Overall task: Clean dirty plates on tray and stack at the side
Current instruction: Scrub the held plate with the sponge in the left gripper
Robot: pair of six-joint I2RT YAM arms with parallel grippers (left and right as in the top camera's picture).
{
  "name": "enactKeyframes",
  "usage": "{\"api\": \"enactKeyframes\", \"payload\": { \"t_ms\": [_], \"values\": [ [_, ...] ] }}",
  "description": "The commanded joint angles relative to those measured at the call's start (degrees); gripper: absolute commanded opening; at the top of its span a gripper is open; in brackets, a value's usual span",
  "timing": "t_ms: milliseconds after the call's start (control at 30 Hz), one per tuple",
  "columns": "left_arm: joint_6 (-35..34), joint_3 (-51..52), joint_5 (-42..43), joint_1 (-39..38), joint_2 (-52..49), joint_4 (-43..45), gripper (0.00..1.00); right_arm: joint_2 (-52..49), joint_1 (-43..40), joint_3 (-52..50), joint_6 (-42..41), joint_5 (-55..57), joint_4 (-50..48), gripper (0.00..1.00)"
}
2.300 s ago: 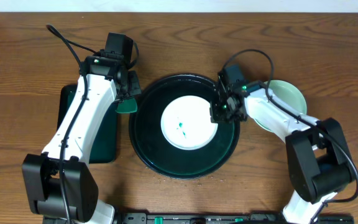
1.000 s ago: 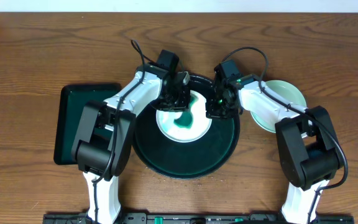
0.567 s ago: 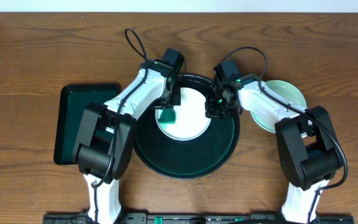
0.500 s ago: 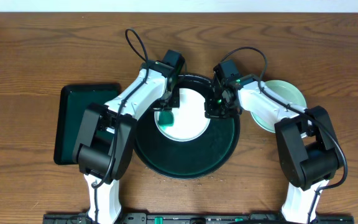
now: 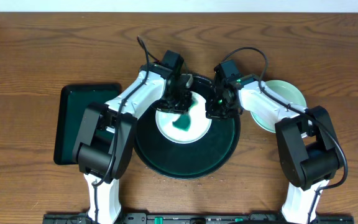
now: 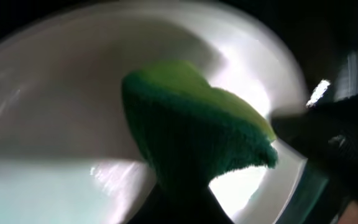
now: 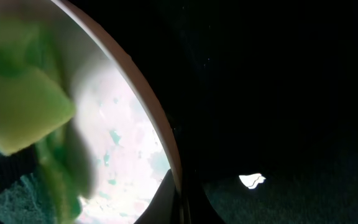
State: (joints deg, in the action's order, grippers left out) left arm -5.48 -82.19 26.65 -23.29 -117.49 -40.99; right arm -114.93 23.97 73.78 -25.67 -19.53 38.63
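A white plate (image 5: 188,127) lies at the back of the round dark tray (image 5: 185,162), with teal specks on it. My left gripper (image 5: 179,102) is shut on a green sponge (image 5: 182,119) and presses it on the plate. The sponge fills the left wrist view (image 6: 191,137) over the white plate (image 6: 55,93). My right gripper (image 5: 214,112) is shut on the plate's right rim. The right wrist view shows two fingers pinching the rim (image 7: 148,106), with speckled teal residue inside. A pale mint plate (image 5: 289,96) lies on the wood to the right of the tray.
A rectangular dark green tray (image 5: 73,124) sits on the table to the left. Both arms cross over the back half of the round tray. Bare wood tabletop (image 5: 36,50) surrounds everything.
The left gripper has swept the sponge from the plate's left side toward its middle. The right gripper has held the rim without moving.
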Motion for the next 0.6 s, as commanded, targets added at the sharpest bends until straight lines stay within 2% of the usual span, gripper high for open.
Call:
{"api": "enactKeyframes", "payload": {
  "t_ms": [0,100,233,333,433,500,567],
  "values": [
    [2.19,0.44,-0.11,-0.15,-0.85,3.82,0.07,-0.96,0.15,0.48,0.00,-0.44,-0.07,0.01],
    [-0.68,0.44,-11.72,-0.15,-0.85,5.55,0.07,-0.96,0.13,0.48,0.00,-0.44,-0.07,0.01],
    [-11.96,0.44,-38.03,-0.15,-0.85,2.75,0.07,-0.96,0.13,0.48,0.02,-0.44,-0.04,0.01],
    [-16.22,0.44,-47.04,-0.15,-0.85,-0.66,0.07,-0.96,0.13,0.48,0.02,-0.44,-0.07,0.01],
    [-16.22,0.44,-44.57,-0.35,-0.85,-3.93,0.07,-0.96,0.13,0.48,0.00,-0.44,-0.07,0.01],
    [-13.25,0.44,-36.87,-0.61,-0.85,-5.84,0.07,-0.96,0.13,0.48,0.00,-0.44,-0.07,0.01],
    [-8.20,0.44,-25.31,-0.68,-0.85,-6.95,0.07,-0.96,0.13,0.48,0.00,-0.44,-0.07,0.01]
  ]
}}
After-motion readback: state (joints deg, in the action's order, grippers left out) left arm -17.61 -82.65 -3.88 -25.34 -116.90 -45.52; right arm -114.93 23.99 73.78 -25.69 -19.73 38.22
